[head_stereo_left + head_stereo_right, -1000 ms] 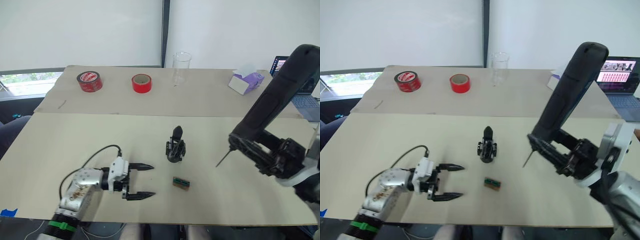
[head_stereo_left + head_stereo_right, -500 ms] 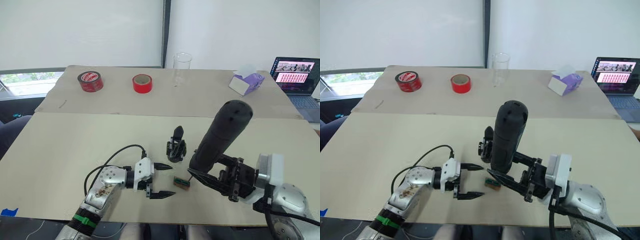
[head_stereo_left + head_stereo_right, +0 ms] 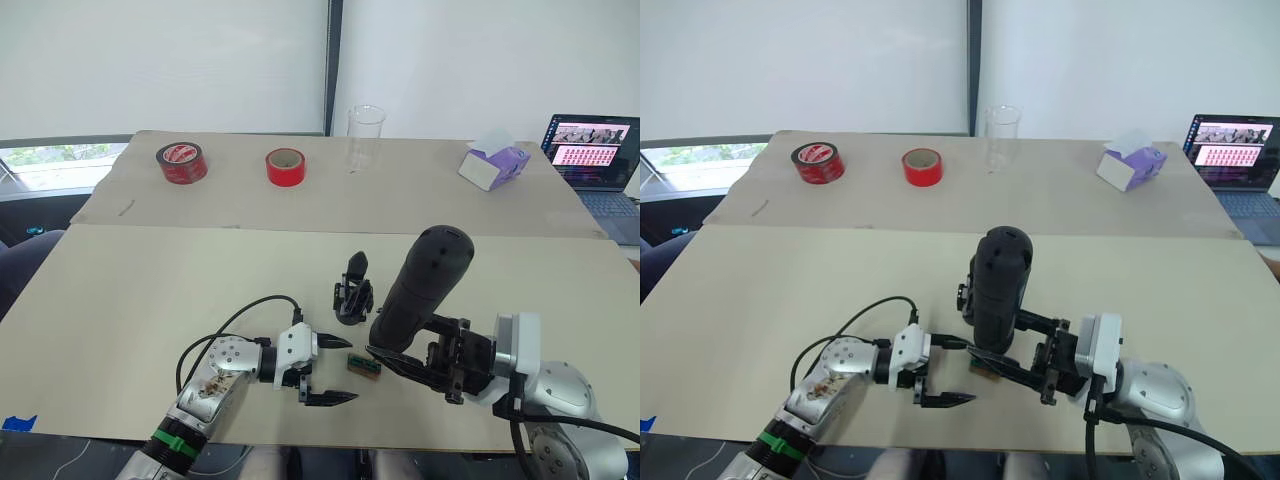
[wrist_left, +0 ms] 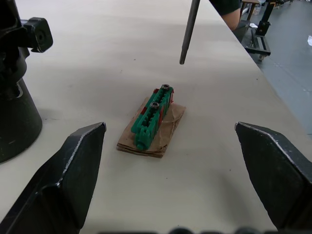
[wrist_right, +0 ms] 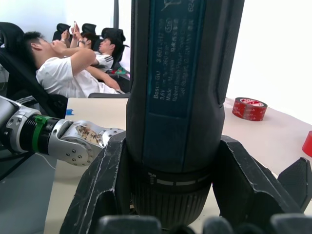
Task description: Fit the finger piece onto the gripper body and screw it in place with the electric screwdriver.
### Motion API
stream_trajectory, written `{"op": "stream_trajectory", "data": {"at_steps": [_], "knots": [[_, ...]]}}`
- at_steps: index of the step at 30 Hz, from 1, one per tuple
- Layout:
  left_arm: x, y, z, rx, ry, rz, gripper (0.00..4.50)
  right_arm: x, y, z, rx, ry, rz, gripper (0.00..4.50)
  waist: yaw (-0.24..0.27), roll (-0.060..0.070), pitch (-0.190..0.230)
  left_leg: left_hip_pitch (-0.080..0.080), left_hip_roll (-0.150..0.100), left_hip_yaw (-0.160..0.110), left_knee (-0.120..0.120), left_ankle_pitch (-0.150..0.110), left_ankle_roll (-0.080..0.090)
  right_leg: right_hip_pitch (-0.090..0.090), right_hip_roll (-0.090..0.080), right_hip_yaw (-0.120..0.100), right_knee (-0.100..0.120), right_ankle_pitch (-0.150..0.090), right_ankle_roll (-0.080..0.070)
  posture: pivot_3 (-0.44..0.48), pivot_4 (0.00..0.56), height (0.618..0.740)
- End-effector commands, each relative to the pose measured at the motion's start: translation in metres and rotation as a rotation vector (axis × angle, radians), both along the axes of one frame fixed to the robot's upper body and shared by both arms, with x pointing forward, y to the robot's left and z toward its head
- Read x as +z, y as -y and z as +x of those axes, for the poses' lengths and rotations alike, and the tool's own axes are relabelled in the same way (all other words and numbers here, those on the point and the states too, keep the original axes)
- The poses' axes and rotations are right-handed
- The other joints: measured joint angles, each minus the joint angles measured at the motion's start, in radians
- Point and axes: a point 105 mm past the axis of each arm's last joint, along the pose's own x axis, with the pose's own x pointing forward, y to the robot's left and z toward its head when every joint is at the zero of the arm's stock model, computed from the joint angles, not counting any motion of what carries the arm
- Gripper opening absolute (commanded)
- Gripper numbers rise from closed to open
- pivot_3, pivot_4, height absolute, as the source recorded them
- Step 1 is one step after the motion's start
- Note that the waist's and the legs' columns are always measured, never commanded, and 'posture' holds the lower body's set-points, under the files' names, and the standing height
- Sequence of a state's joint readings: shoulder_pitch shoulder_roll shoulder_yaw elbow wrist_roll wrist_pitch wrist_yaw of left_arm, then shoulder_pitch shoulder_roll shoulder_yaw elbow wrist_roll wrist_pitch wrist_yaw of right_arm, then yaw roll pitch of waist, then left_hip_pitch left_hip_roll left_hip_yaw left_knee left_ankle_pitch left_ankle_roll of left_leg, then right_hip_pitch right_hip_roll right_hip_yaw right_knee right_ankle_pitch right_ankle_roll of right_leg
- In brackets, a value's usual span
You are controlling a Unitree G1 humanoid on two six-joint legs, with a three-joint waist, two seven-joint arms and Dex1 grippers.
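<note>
The gripper body stands mid-table on its round base, also at the edge of the left wrist view. A pointed black finger rises from its top; I cannot tell whether that is the finger piece. My right gripper is shut on the electric screwdriver, a thick black cylinder tilted up to the right of the body. Its metal bit hangs just above a small green block holding two screws. My left gripper is open, its fingers on either side of that block without touching it.
Two red tape rolls, a clear glass and a tissue box sit along the far table. A laptop is at the far right. Seated people show beyond the table in the right wrist view.
My right arm swung the screwdriver from the right side to the middle, bit down over the green block. My left gripper slid right toward that block.
</note>
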State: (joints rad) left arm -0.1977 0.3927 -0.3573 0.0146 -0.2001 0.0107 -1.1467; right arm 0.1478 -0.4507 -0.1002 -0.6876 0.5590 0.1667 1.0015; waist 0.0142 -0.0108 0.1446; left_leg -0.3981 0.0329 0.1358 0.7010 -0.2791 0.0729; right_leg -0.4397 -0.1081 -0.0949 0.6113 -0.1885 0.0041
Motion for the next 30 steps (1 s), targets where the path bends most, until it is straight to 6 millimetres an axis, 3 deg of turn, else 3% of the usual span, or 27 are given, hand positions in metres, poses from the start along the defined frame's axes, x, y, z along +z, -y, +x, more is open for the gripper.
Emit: {"op": "stream_trajectory", "data": {"at_steps": [1, 30], "knots": [[0.007, 0.004, 0.003, -0.007, 0.03, -0.016, 4.5, 0.008, 0.003, -0.003, -0.01, 0.066, 0.007, 1.91, 0.0, 0.0, 0.0, 0.0, 0.0, 0.0, 0.0, 0.0, 0.0, 0.0, 0.0, 0.0, 0.0, 0.0, 0.0, 0.0, 0.15, 0.74], [0.005, 0.005, 0.012, 0.006, 0.04, -0.01, 4.5, -0.005, 0.008, 0.003, -0.043, 0.062, -0.019, 1.91, 0.001, 0.0, 0.0, 0.0, 0.0, 0.0, 0.0, 0.0, 0.0, 0.0, 0.0, 0.0, 0.0, 0.0, 0.0, 0.0, 0.15, 0.74]]}}
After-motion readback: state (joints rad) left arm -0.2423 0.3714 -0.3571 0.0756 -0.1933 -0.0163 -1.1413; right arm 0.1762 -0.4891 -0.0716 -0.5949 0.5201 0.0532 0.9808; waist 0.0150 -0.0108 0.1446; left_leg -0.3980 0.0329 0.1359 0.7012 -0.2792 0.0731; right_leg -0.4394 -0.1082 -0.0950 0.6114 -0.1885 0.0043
